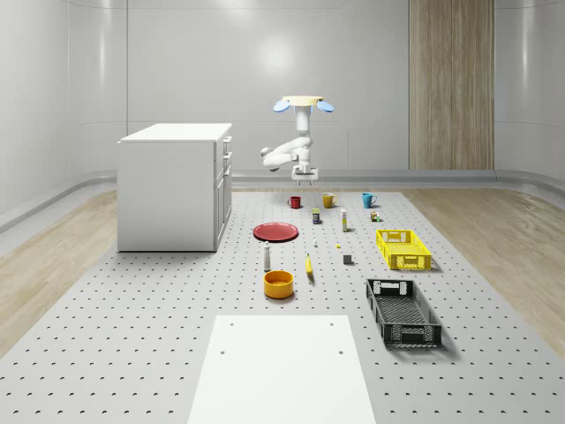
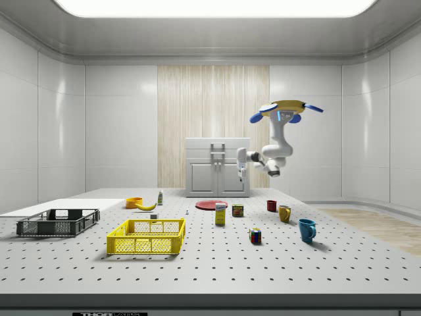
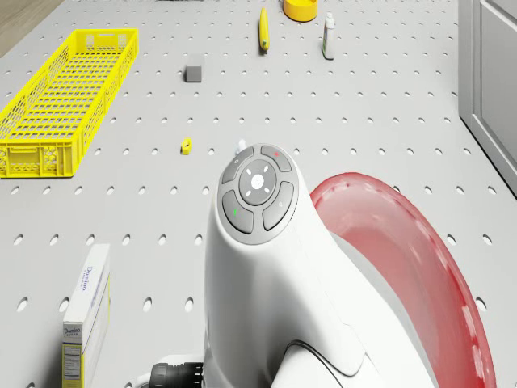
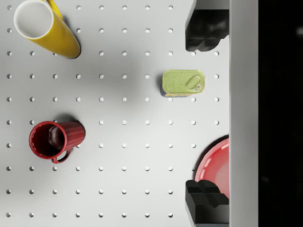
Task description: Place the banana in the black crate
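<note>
Whole-scene view: I hover above the far part of the perforated floor mat (image 1: 132, 353), beyond the red plate (image 1: 275, 231) and near the row of mugs. My gripper (image 1: 304, 177) hangs below the drone body, well above the mat and over bare mat by the green can. The banana (image 1: 309, 264) lies on the mat nearer the mat's front edge, just beside the orange bowl (image 1: 278, 283). The black crate (image 1: 403, 311) sits near the mat's right edge, in front of the yellow crate (image 1: 403, 248), with nothing in it.

Side view: the drone hovers in the air over the mat's far side, the arm folded forward with my gripper (image 2: 241, 172) pointing down. The banana (image 2: 146, 206) rests beside the orange bowl (image 2: 134, 202); the black crate (image 2: 58, 222) stands well apart from it, toward the side view's left.

Drone view: my arm's wrist housing sits in the foreground over the red plate (image 3: 420, 267). The banana (image 3: 263, 28) lies far ahead, near the white bottle (image 3: 328, 39).

Wrist view: my gripper (image 4: 207, 116) is spread wide and holds nothing; one fingertip (image 4: 204, 33) and its opposite frame bare mat and a green can (image 4: 183, 83).

Status: no step completed. Judgement: remaining are the approach to the banana, the grasp, the carry and the release into the black crate.
</note>
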### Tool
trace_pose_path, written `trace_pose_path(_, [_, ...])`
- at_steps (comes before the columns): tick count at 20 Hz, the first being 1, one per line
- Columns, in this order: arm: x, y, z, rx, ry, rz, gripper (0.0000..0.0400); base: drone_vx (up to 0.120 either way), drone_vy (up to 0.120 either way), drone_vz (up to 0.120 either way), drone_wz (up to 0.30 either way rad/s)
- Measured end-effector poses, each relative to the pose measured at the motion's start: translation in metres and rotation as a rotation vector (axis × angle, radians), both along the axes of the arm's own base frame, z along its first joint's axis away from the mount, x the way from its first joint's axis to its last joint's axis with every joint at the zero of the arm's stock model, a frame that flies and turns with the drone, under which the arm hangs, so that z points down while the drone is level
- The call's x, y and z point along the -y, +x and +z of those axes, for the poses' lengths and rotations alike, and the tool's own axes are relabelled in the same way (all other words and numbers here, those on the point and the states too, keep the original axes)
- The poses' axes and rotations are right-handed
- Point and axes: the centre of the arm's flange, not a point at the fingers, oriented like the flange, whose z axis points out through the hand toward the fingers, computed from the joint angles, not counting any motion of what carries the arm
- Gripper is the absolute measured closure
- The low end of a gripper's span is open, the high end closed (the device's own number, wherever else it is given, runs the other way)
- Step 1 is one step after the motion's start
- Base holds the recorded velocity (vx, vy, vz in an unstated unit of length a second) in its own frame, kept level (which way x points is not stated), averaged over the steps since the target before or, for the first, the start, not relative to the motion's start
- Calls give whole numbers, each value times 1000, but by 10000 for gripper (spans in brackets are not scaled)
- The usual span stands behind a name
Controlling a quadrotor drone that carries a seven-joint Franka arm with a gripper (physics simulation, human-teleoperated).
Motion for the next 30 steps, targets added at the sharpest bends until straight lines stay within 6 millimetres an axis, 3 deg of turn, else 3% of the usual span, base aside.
trace_pose_path(20, [0,0,0,0,-1,0,0,120,0,0,0])
trace_pose_path(30, [0,0,0,0,-1,0,0,120,0,-116,0])
